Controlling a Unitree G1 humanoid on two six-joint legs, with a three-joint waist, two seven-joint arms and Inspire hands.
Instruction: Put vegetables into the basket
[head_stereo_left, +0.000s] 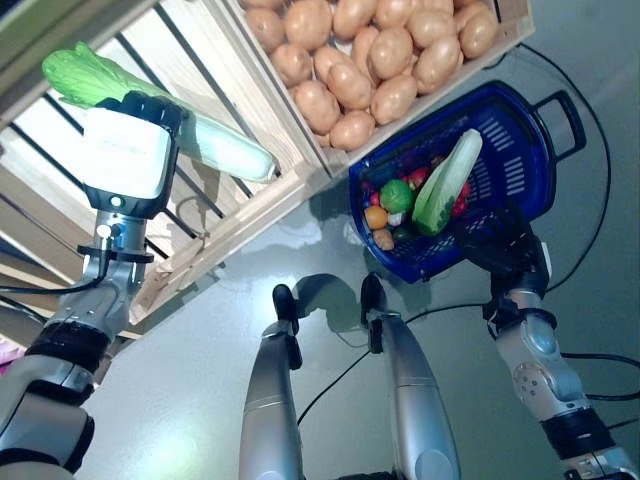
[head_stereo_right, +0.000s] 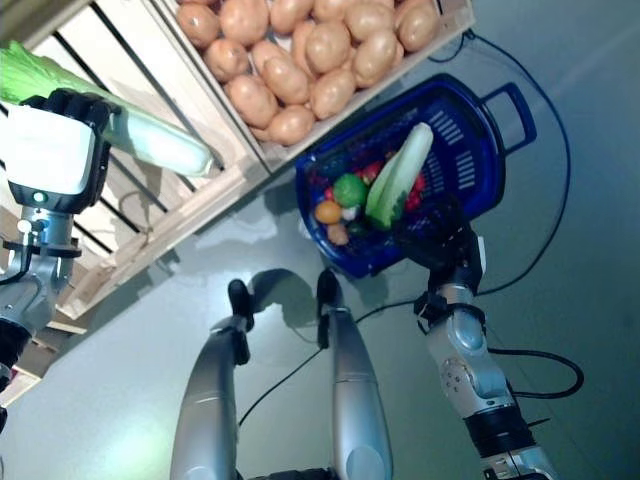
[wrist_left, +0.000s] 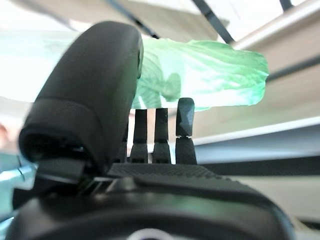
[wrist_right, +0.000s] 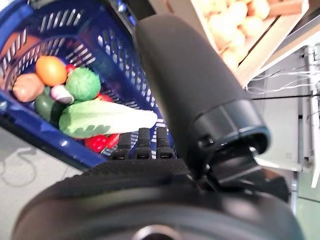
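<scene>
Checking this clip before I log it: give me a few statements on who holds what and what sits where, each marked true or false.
1. The left hand has its fingers curled round a leafy green cabbage. True.
2. The blue basket is empty. False: it already holds a second cabbage and several small vegetables.
3. The right hand grips the basket by its rim. True.
4. The potatoes lie in the basket. False: they fill a wooden crate beside it.
5. The held cabbage is above the basket. False: it is over the slatted crate section, off to the robot's left of the basket.
</scene>
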